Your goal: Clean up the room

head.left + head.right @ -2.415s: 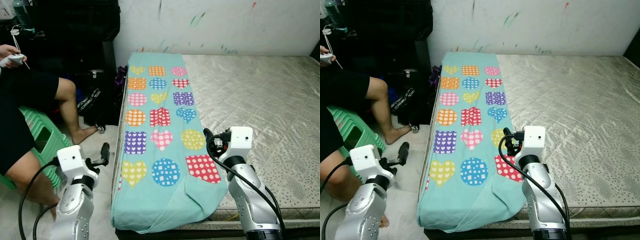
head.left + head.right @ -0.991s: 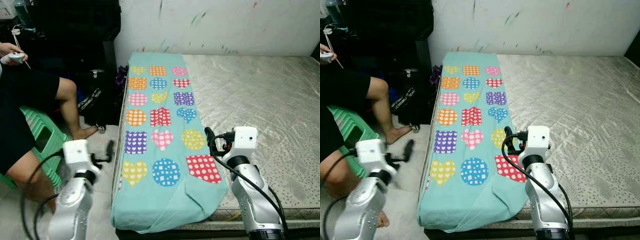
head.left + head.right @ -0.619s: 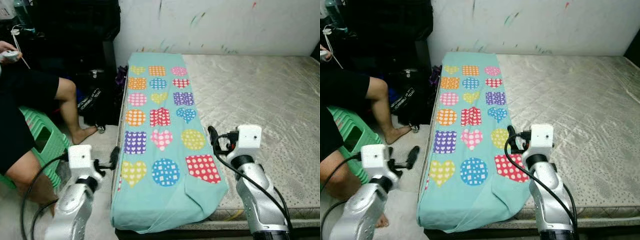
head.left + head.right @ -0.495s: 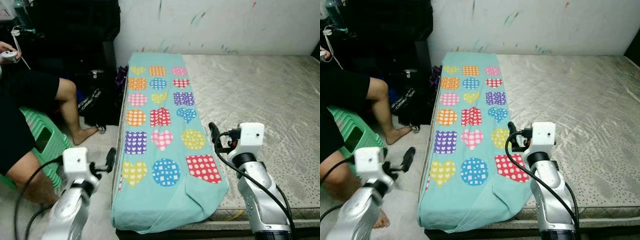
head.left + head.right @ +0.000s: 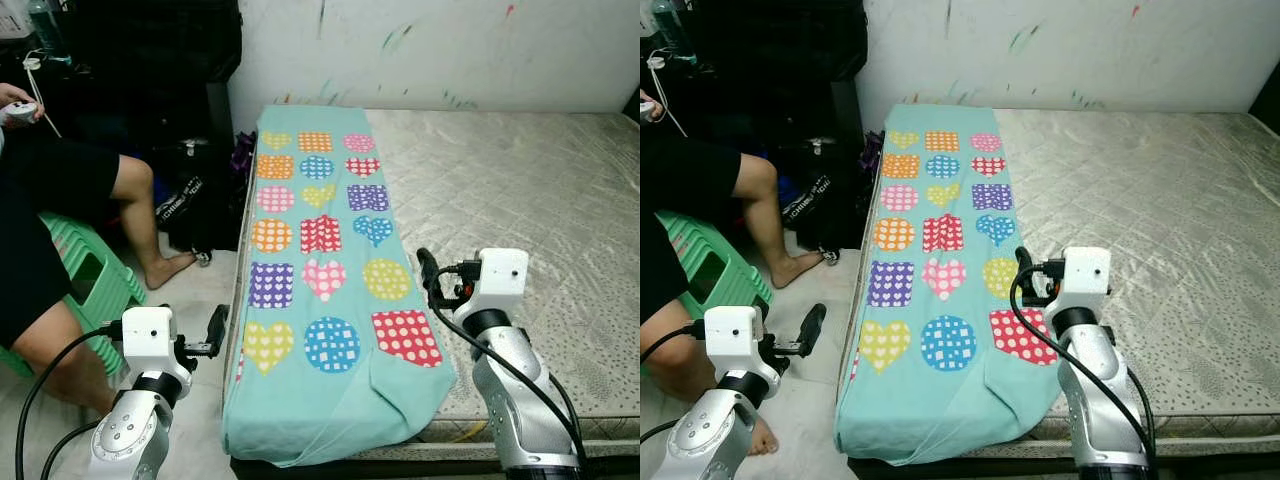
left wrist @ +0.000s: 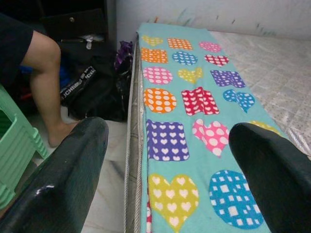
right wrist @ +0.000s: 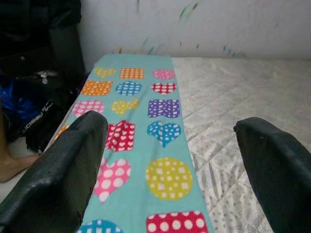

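Blanket (image 5: 325, 250): a teal strip printed with dotted hearts, circles and squares, lying folded lengthwise along the left edge of the mattress (image 5: 520, 190), from upper centre of the frame to lower centre, where its near end droops over the bed's foot. It is judged to be the item to tidy.

Left gripper (image 5: 215, 327): lower left of the frame, over the floor just beside the blanket's near left corner, touching nothing. In its wrist view the two fingers (image 6: 63, 179) stand wide apart, framing the blanket's near half.

Right gripper (image 5: 427, 272): lower right of centre, at the blanket's right edge beside the red square, fingers (image 7: 58, 170) likewise spread, nothing between them.

The two grippers flank the near end, a placement suited to taking both corners for a fold.

Person (image 5: 60, 200): seated on a green stool (image 5: 85, 280) at the left edge; black bags (image 5: 195, 205) lie between the person and the bed.
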Tool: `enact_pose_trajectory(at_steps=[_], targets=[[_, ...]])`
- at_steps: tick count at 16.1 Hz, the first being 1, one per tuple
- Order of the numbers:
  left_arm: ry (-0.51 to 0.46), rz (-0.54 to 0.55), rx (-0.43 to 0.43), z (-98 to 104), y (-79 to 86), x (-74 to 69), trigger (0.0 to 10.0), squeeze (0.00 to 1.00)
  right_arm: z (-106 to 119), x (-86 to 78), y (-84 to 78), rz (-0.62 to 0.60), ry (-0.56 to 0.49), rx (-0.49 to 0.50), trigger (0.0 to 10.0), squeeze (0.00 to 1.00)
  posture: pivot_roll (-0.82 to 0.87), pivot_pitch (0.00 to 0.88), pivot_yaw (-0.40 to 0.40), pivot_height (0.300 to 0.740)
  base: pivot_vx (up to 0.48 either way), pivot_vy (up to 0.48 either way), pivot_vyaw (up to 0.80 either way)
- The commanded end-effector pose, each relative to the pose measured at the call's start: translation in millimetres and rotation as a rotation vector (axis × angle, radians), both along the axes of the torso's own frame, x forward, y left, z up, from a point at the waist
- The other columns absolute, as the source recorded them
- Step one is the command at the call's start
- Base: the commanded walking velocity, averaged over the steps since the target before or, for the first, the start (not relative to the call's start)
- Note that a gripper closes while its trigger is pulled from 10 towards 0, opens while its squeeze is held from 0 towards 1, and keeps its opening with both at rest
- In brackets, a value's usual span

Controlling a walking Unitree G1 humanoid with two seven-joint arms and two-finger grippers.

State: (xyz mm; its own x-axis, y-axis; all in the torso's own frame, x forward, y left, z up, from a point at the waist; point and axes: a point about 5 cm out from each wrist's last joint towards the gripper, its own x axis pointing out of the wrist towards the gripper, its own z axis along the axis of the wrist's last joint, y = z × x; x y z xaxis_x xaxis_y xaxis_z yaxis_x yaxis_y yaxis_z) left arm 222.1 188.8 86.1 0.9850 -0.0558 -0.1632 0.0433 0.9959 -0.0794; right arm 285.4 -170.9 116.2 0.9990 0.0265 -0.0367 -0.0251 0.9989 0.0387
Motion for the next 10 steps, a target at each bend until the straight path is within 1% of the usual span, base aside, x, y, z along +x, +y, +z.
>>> enact_pose_trajectory(at_steps=[1,5,10], targets=[[-0.020,-0.003,-0.001,5.2,-0.5,-0.1,10.0,0.00,6.1,-1.0,2.2,0.009,-0.020,0.003,10.0,0.00,-0.12,0.000,-0.030,0.740,0.000,0.000,0.00],[-0.015,0.005,-0.003,4.8,1.4,-1.5,10.0,0.00,3.6,-5.0,2.7,0.014,-0.006,0.006,10.0,0.00,-0.12,0.000,-0.027,0.740,0.000,0.000,0.00],[-0.015,0.009,-0.002,5.2,1.3,0.0,10.0,0.00,4.4,-4.2,5.1,0.027,-0.007,0.002,10.0,0.00,-0.12,0.000,-0.028,0.740,0.000,0.000,0.00]])
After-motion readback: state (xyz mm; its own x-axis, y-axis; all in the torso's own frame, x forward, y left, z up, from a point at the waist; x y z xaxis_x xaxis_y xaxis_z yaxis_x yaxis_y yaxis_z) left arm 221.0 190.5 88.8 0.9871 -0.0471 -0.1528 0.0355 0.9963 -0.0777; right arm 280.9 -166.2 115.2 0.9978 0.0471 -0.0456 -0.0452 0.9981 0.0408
